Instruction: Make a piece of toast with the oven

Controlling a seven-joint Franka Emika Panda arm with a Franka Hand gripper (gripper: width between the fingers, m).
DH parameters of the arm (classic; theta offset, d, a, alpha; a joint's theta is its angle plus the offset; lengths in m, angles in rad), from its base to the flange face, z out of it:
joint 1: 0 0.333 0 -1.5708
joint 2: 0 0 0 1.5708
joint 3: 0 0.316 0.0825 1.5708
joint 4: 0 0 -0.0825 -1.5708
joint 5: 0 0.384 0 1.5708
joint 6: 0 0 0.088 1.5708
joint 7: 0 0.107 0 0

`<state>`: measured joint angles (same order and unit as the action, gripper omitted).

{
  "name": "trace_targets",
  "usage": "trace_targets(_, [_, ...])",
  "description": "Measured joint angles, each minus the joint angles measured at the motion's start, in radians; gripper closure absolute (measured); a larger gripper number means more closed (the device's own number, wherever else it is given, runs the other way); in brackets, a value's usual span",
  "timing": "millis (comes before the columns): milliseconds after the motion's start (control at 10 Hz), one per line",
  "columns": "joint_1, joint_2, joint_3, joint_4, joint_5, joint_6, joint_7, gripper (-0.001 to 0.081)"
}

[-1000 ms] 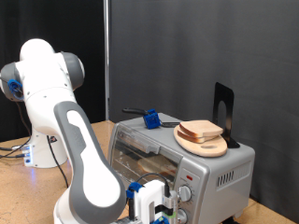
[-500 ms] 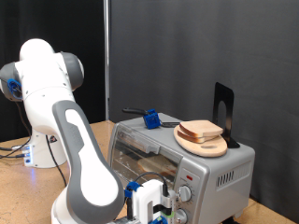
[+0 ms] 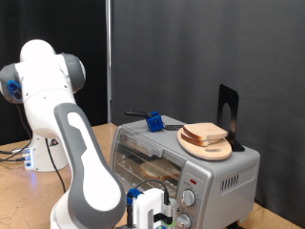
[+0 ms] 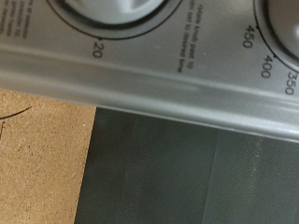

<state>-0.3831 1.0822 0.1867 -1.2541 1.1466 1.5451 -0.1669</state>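
**Operator:** White arm links fill the exterior view's left. Report the arm position

**Technician:** The Franka arm (image 3: 71, 143) stands on a wooden table (image 3: 14, 153) at the exterior view's left and bends down toward the bottom centre. Its gripper (image 3: 152, 212) sits low, just in front of the oven's lower front panel, near the knobs. The fingers are not resolved in either view, so whether the hand is open or closed cannot be told, and nothing is seen between the fingers

**Operator:** Oven status?

**Technician:** The oven (image 3: 181, 162), a silver-grey box, occupies the centre-right of the exterior view. Its glass-front door (image 3: 148, 164) appears closed, with the wire rack faintly visible behind it. Two round knobs (image 3: 188, 198) sit one above the other on the right-hand control panel. The wrist view shows that panel at very close range: the lower arcs of two dials (image 4: 112, 14), with printed marks 20, 450, 400 and 350, above a brown surface and a dark grey surface

**Operator:** Location of the bread?

**Technician:** Two stacked slices of toast (image 3: 205, 132) lie on a round wooden board (image 3: 212, 148) on the oven roof, toward the exterior view's right. A black utensil (image 3: 152, 120) with a blue block on it rests on the roof left of the board. A black upright stand (image 3: 228, 114) is just behind the board
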Motion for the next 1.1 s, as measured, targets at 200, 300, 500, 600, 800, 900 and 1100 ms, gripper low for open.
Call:
trace_targets(200, [0.004,0.000,0.000,0.000,-0.005,0.000,-0.008,0.0124])
trace_targets(300, [0.009,0.000,0.000,0.000,-0.011,0.004,-0.010,0.0124])
trace_targets(500, [0.018,-0.001,0.000,0.000,-0.014,0.023,-0.010,0.0124])
trace_targets(600, [0.022,-0.002,0.000,0.000,-0.014,0.033,-0.010,0.0124])
trace_targets(800, [0.023,-0.003,0.000,0.000,-0.014,0.038,-0.011,0.0124])
trace_targets(900, [0.023,-0.003,0.000,0.000,-0.016,0.038,-0.012,0.0124])
trace_targets(1100, [0.023,-0.004,0.000,0.000,-0.025,0.042,-0.033,0.0124])
